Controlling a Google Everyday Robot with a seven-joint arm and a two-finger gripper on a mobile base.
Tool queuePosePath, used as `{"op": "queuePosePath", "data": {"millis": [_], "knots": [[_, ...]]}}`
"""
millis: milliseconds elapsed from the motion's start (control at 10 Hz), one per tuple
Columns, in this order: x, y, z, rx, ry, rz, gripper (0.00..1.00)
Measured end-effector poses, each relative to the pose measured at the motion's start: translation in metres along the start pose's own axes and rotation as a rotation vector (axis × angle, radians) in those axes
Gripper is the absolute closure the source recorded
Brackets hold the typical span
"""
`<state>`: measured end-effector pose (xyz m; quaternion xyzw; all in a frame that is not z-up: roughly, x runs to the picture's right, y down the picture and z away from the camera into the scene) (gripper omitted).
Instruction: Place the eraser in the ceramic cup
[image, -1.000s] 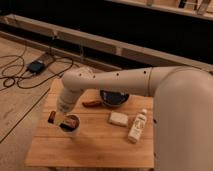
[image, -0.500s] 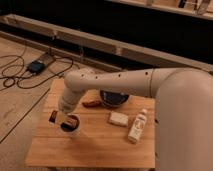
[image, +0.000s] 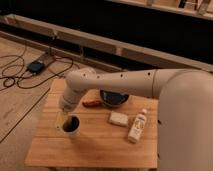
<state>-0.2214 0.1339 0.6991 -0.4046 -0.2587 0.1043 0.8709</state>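
The ceramic cup (image: 71, 125) is small, round and pale with a dark inside. It stands on the left part of the wooden table (image: 95, 147). My gripper (image: 62, 118) hangs at the end of the white arm, right against the cup's left rim and slightly above it. The eraser does not show as a separate thing; it may be hidden at the gripper or inside the cup.
A dark blue-black bowl (image: 114, 98) stands at the table's back, with a reddish-brown elongated item (image: 91, 104) to its left. A whitish flat block (image: 118, 118) and a white bottle (image: 137, 126) lie right of the cup. Cables and a small box (image: 36, 66) lie on the floor at left.
The gripper has shifted slightly toward the cup's rim. The small dark and orange-brown piece seen at its left side earlier no longer shows.
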Motion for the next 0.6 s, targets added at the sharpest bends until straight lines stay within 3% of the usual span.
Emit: {"op": "queuePosePath", "data": {"millis": [600], "knots": [[0.0008, -0.0024, -0.0029, 0.009, -0.002, 0.002, 0.2]]}}
